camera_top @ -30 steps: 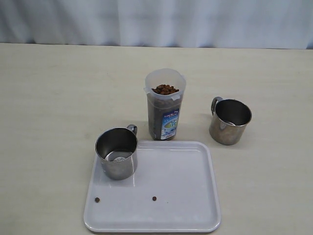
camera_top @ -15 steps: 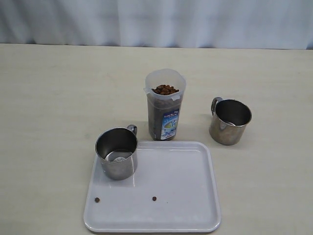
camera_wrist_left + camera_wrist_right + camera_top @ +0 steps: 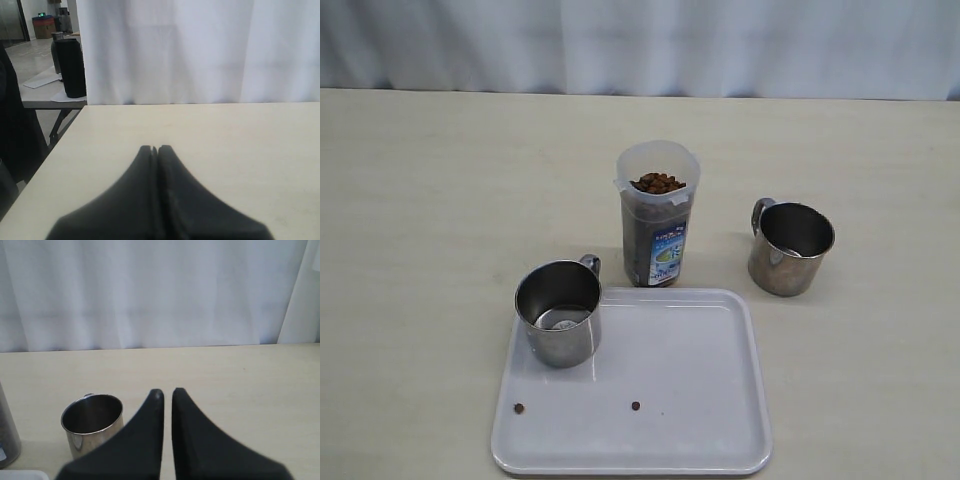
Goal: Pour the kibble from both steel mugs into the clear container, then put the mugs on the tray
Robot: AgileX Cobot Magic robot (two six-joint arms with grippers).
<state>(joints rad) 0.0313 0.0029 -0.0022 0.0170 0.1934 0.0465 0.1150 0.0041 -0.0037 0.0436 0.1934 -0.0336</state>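
Steel mugs (image 3: 558, 314) (image 3: 790, 250) two, tray (image 3: 680, 370) one

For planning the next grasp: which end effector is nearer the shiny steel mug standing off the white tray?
Right. The right end effector has the steel mug close ahead, to one side; the left end effector faces only table.

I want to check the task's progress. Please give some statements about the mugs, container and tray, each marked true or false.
1. Both shiny stainless-steel mugs stand on the flat white plastic tray. False: one mug does; the other mug stands on the beige table.
2. The tall clear plastic container holds reddish-brown kibble. True.
3. Two loose pellets lie on the tray. True.
4. The left tool is open. False: it is shut.
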